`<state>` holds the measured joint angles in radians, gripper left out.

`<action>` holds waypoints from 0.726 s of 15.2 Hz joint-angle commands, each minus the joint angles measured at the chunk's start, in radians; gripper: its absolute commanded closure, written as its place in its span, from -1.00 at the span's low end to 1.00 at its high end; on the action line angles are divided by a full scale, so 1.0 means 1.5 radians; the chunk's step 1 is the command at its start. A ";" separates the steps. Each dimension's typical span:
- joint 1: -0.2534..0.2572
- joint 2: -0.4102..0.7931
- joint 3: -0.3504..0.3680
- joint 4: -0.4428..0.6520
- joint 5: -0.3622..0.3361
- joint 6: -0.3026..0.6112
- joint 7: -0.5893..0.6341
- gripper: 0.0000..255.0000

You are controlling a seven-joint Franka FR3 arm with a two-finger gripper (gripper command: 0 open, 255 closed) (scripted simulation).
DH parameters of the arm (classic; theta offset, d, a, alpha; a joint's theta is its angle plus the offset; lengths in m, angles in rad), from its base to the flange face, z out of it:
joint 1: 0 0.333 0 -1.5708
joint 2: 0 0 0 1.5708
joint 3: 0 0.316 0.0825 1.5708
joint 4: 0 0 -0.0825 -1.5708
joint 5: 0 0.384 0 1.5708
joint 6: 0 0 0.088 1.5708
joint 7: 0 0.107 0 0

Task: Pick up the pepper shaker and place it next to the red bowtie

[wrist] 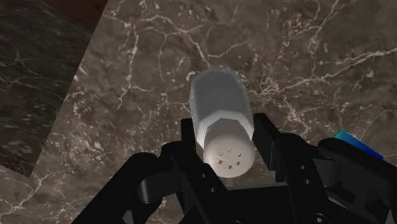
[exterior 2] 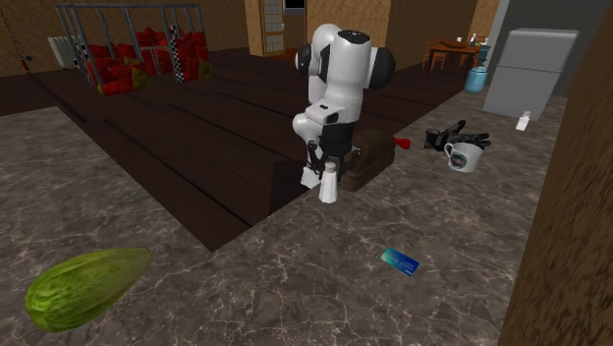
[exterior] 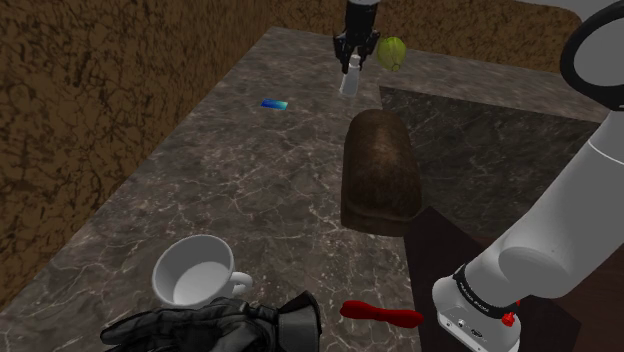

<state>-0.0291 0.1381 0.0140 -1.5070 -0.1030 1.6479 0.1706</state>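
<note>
Grip: jaws clamp white faceted pepper shaker [wrist: 219, 121] just under holed cap, may slip; red bowtie [exterior: 380, 313] sits beyond brown domed block [exterior: 378, 170], low carry risks clipping it

- A home: dark plank floor [exterior 2: 167, 128], wooden door [exterior 2: 267, 28], small wooden table [exterior 2: 454, 46].
- Grey fridge-like cabinet [exterior 2: 542, 71] at the marble surface's [exterior 2: 314, 295] far end.
- Red furniture [exterior 2: 123, 64] far back.

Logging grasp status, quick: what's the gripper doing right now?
Gripper: closed, holding the shaker.
</note>
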 commanded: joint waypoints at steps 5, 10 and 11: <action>0.001 0.013 0.001 0.074 0.000 -0.060 -0.004 1.00; 0.002 0.032 0.001 0.145 -0.001 -0.113 -0.009 1.00; 0.002 0.036 0.001 0.161 -0.001 -0.124 -0.010 1.00</action>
<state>-0.0270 0.1850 0.0143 -1.2923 -0.1039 1.4808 0.1555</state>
